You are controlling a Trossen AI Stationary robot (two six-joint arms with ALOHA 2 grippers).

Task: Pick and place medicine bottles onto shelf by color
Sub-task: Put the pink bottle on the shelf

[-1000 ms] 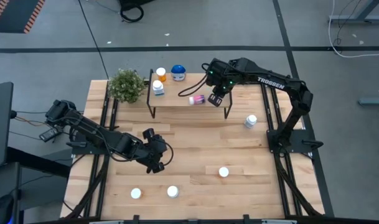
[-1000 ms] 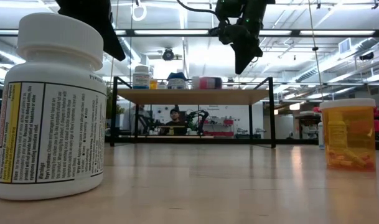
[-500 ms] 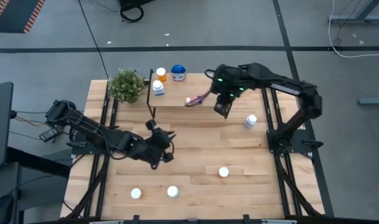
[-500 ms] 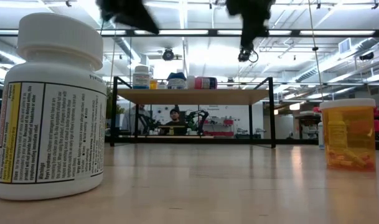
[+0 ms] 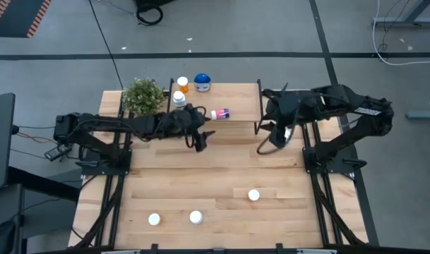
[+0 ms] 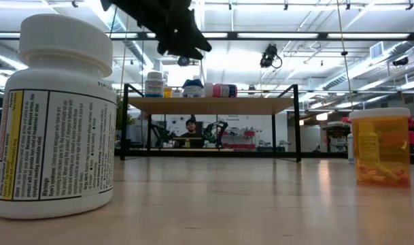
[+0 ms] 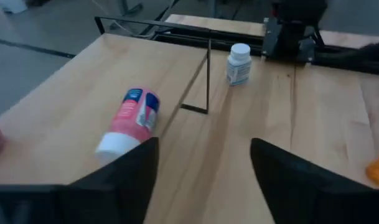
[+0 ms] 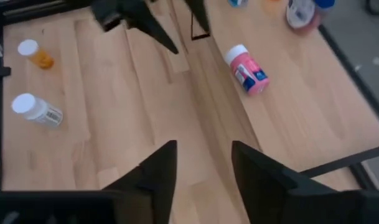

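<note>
From above, my left claw (image 5: 200, 138) sits with fingers spread over the front edge of the shelf (image 5: 239, 95), just beside the pink bottle (image 5: 220, 113) lying on its side on the board, while my right claw (image 5: 277, 135) hangs spread beyond the shelf's right end; three more bottles stand at the shelf's back left near the plant (image 5: 143, 97), and three white-capped ones stand on the worktop (image 5: 222, 176) in front. At table height, a white bottle (image 6: 56, 116) and an orange bottle (image 6: 379, 146) stand close by, the shelf behind them. My left wrist view shows the pink bottle just ahead of my spread fingers (image 7: 124, 177); my right wrist view shows it lying on the shelf beyond my own spread fingers (image 8: 157, 171).
</note>
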